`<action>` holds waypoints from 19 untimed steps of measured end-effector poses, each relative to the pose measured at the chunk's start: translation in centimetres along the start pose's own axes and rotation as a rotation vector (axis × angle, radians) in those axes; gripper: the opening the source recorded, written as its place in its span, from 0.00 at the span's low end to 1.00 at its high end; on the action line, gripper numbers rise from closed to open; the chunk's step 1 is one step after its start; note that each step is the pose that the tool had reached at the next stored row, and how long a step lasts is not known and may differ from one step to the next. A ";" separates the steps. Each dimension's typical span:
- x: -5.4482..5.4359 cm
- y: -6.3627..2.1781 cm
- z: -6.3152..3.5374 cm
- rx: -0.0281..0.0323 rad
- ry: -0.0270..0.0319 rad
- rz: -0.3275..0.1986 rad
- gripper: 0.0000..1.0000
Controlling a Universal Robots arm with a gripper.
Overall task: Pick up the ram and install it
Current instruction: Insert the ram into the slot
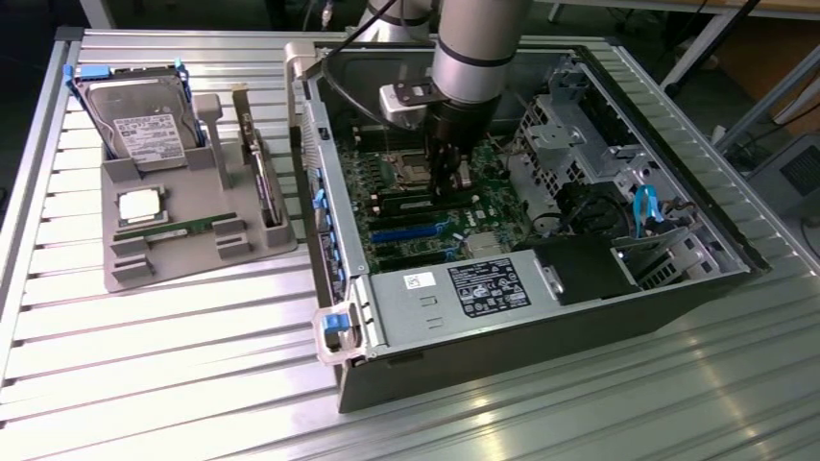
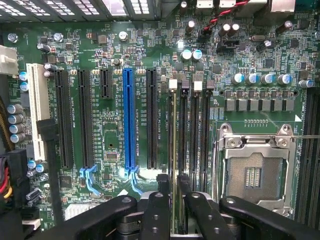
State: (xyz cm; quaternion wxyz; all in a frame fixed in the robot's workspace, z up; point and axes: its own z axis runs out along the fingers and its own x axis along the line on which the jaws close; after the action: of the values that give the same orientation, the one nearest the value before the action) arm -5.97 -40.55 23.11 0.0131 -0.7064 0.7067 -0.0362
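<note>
Ram: the long, thin green memory stick is seen edge-on, standing upright in the memory slot nearest the long black expansion slot, and it runs right down between the gripper's fingers.
Gripper: the black two-fingered gripper is spread a little; one fingertip sits on each side of the stick, with a sliver of gap showing.
Neighbouring slots: three more black memory slots lie just beside the ram, side by side, towards the socket.
Socket: the square silver-framed processor socket is open, just beyond those slots.
Blue slot: a long bright-blue expansion slot runs parallel to the ram, one black slot away.
Board: the green motherboard carries it all.
Case: the open dark-grey computer tower lies on its side, centre-right of the exterior view, with the grey robot arm reaching down into it.
Tray: a grey moulded parts holder sits at centre left, beside the case.
In the tray: a silver hard drive with a white label, a square silver processor chip and a second green stick.
Table: ribbed aluminium tabletop underneath.
</note>
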 end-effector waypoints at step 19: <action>-0.2 -7.94 -4.49 -0.0248 -0.0001 -0.001 0.10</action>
State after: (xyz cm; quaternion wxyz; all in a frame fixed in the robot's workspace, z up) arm 1.65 -40.20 28.14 0.0044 -0.7068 0.7068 -0.0274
